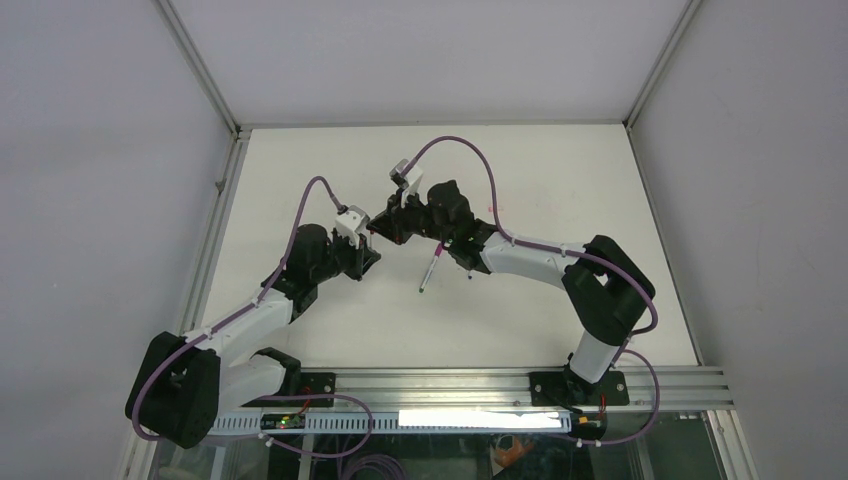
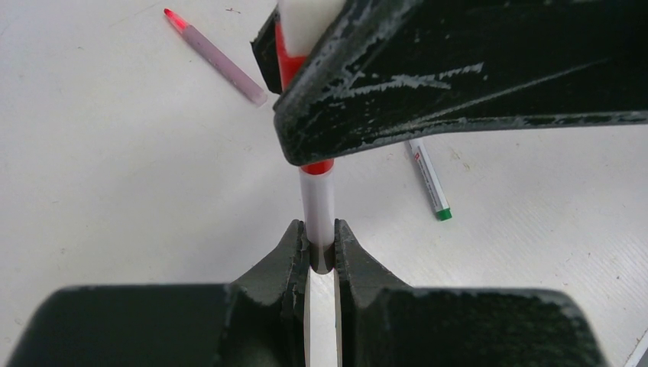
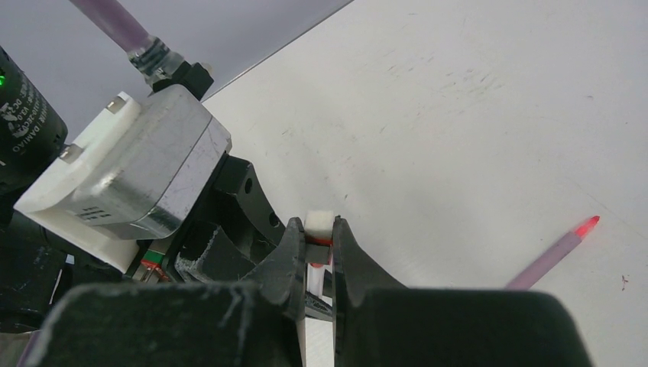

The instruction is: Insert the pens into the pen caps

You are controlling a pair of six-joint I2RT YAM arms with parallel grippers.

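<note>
Our left pincer (image 2: 322, 243) grips the white pen (image 2: 316, 200) and our right pincer (image 3: 319, 237) the red cap (image 2: 286, 61). We hold them in one line, so the pen can slide straight in.

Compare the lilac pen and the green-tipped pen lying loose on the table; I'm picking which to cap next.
The lilac pen has a tinted barrel, the green-tipped pen a white, printed one. The lilac pen's tip is red-orange, the green-tipped pen's green. In the left wrist view the lilac pen shows whole, while the green-tipped pen's far end is hidden. Both lie flat on the table, ungripped.
</note>
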